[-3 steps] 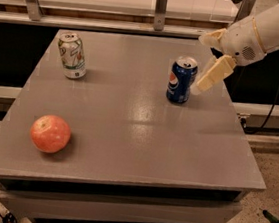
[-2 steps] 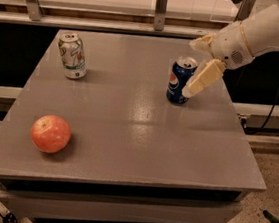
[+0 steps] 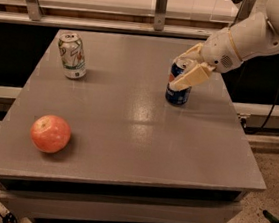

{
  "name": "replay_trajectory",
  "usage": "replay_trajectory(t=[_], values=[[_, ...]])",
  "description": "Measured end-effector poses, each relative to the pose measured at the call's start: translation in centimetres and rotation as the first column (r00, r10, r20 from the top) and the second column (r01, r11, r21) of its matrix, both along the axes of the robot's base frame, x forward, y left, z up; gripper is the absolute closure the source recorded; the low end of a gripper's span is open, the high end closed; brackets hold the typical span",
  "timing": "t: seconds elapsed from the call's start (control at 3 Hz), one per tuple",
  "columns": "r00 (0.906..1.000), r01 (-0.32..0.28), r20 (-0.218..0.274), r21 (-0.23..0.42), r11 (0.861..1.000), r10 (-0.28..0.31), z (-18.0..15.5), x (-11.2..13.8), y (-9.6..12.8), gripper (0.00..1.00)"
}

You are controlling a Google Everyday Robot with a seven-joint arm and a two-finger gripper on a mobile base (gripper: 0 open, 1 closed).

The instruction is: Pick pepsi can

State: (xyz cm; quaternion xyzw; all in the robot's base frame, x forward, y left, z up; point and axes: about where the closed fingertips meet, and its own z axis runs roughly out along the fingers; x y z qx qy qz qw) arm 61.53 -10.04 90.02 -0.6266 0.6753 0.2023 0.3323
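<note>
Your end effector [image 3: 180, 72] is about half open, with one finger on each side of the pepsi can [image 3: 178, 97], which stands upright between them. You can't tell yet whether either finger touches it. Close slowly and evenly so the can doesn't tip, then lift straight up. The white can [image 3: 72, 55] and the apple [image 3: 50, 133] sit well apart from the end effector, across the table [image 3: 142, 134].

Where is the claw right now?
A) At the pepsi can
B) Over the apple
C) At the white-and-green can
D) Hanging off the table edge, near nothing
A: the claw is around the upper part of the standing pepsi can, well away from the apple and the white-and-green can.
</note>
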Motion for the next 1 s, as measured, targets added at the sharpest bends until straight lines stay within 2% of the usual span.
replay_trajectory(t=[0.33,0.67,1.0], values=[[0.9998,-0.008,-0.016,0.003,1.0,0.008,0.1,0.1,0.3,0.68],[0.9996,-0.027,-0.004,0.002,1.0,0.027,2.1,-0.6,0.5,0.91],[0.9979,-0.056,0.034,-0.001,0.998,0.056,5.0,-1.8,0.9,1.0]])
